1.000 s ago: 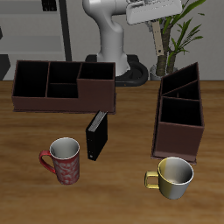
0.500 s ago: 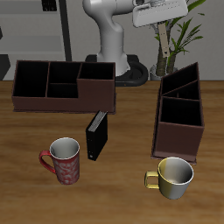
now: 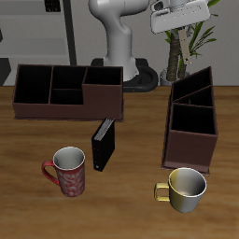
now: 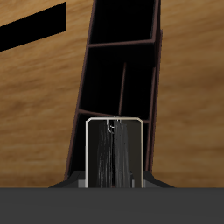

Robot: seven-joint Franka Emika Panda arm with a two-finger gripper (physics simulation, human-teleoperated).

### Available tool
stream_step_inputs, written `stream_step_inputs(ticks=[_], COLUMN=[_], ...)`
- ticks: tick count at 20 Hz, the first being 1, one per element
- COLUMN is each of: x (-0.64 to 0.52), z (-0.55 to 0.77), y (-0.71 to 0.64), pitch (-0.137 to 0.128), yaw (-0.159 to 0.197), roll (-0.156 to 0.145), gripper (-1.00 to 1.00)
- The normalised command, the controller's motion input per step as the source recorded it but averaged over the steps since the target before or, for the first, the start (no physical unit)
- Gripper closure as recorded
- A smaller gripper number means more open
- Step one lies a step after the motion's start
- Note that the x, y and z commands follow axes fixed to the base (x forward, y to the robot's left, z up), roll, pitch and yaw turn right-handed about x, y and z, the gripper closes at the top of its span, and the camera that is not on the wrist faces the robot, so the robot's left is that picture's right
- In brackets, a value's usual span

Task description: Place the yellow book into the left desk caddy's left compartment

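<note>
gripper (image 4: 112, 179) clamps yellow book (image 4: 112, 150) | high above left caddy (image 3: 191, 119) | caddy near table's side edge

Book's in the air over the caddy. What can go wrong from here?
1. In the wrist view, the yellow book hangs over the left caddy, close to its thin dividers. A small offset could land it on a divider or in the wrong compartment.
2. In the exterior view the arm is high above the table. Releasing from here would likely make the book tumble or bounce out, so it should come down first.
</note>
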Motion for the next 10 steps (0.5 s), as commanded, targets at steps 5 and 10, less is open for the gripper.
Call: stream_step_inputs(ticks=[5,10], x=[-0.03,0.02], z=[-0.07,-0.06], y=[0.11,-0.02], pitch=[0.016,0.003], yaw=[0.012,-0.006], roll=[0.021,-0.010], gripper=[1.00,1.00])
